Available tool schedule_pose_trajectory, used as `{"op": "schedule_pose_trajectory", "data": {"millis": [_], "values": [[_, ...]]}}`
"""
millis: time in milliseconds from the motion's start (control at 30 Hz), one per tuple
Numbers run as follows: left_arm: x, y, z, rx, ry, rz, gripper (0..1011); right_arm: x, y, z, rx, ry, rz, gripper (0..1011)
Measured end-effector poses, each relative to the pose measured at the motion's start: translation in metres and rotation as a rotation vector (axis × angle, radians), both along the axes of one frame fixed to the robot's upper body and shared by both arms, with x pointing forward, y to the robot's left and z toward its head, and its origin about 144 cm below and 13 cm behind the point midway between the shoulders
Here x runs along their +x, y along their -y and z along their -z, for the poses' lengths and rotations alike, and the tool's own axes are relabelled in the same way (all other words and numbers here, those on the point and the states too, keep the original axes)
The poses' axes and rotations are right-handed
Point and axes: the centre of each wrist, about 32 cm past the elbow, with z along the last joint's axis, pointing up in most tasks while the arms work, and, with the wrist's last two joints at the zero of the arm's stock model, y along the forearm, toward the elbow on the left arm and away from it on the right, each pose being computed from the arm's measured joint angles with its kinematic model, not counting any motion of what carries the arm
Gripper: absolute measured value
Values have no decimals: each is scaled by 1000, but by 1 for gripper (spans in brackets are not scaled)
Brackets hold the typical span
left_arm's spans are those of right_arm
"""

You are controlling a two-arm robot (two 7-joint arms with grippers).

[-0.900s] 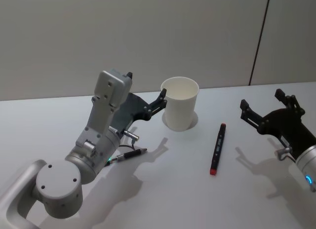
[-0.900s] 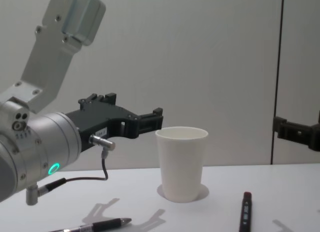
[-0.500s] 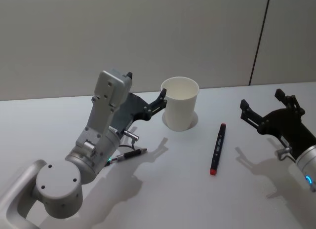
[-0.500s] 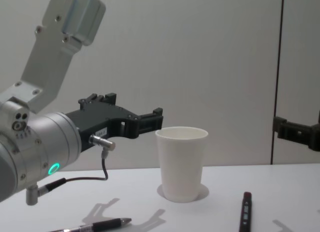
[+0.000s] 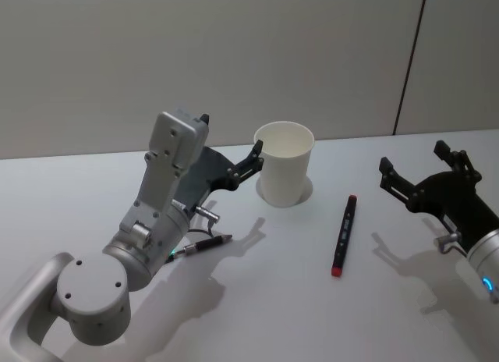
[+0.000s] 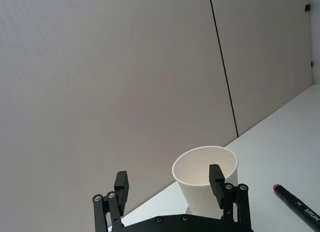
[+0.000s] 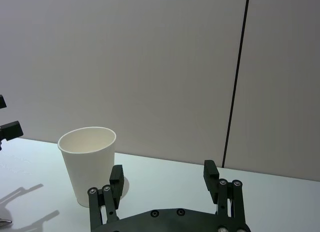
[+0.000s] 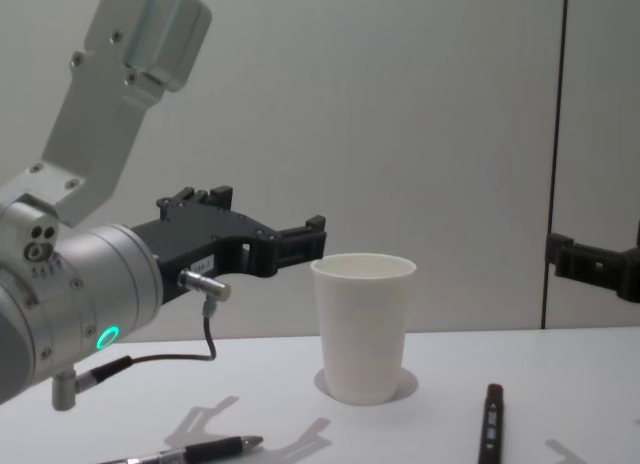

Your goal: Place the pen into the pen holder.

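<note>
- Hovering wide open, left gripper (image 6: 168, 178) sits just beside the holder (image 5: 284, 171); a nudge could topple it.
- Right gripper (image 5: 413, 159), also wide open, hangs near the marker (image 5: 342, 236) lying flat on the tabletop (image 5: 257, 315); it may roll.

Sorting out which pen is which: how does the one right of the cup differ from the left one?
The marker is thicker than the thin pen. The marker has a red end; the thin pen a silvery tip. Both are black and lie flat on the table, outside the cup.
</note>
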Motion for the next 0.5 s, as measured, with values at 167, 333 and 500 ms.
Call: {"op": "schedule_pose_trajectory", "data": {"millis": [167, 333, 500], "values": [[0, 0, 0, 0, 0, 0, 1001, 0, 0, 0, 0, 0, 0, 1002], [0, 0, 0, 0, 0, 0, 1001, 0, 0, 0, 0, 0, 0, 1002], [0, 0, 0, 0, 0, 0, 1001, 0, 0, 0, 0, 0, 0, 1002]]}}
